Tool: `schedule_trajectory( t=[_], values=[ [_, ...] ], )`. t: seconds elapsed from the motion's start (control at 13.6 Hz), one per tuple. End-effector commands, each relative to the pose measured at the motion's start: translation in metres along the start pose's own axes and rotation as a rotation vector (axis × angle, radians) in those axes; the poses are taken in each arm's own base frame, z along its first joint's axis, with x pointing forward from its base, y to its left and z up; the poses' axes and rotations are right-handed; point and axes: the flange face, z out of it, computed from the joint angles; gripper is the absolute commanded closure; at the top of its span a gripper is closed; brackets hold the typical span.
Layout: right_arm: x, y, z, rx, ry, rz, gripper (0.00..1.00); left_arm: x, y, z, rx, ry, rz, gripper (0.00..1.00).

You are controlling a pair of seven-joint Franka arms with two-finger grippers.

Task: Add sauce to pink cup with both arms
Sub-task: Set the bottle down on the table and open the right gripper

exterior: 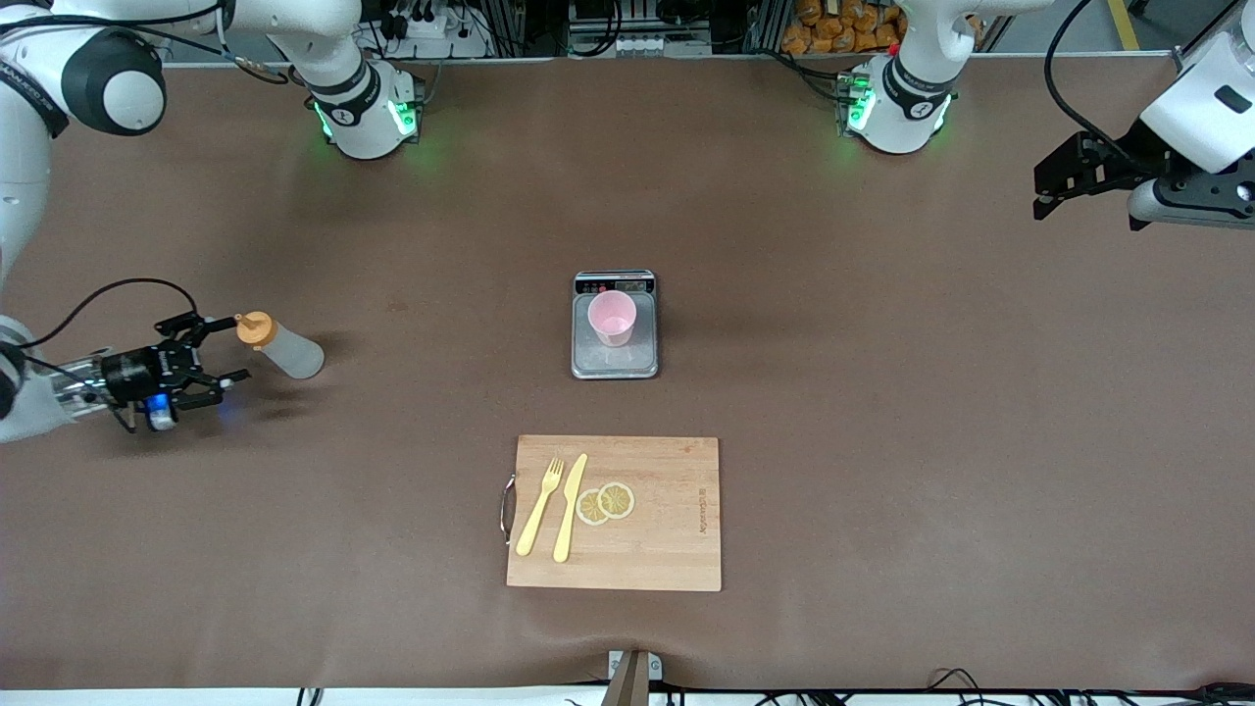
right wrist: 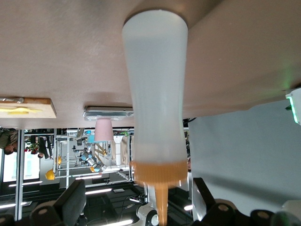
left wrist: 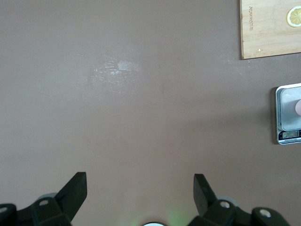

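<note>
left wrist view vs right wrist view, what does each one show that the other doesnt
Only the left wrist view shows the left gripper, jaws open over bare table, and a lemon slice on the cutting board.

Only the right wrist view shows the sauce bottle standing on the table, its orange cap between the open jaws of the right gripper, with nothing gripped.

Both show the scale with the pink cup on it, a corner of the cutting board and the brown table.
</note>
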Motion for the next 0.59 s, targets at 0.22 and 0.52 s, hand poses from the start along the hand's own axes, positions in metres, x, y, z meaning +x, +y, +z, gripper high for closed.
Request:
schedule_trajectory(
  t=[0.22, 0.52],
  values=[
    [-0.102, -0.018, -0.050, -0.058, 0.195, -0.093, 0.00, -0.001, -0.003, -0.004, 0.007, 0.001, 0.018, 0.00],
    [-0.164, -0.049, -0.040, -0.101, 0.280, -0.172, 0.00, -0.001, -0.004, -0.004, 0.007, 0.000, 0.015, 0.00]
  ],
)
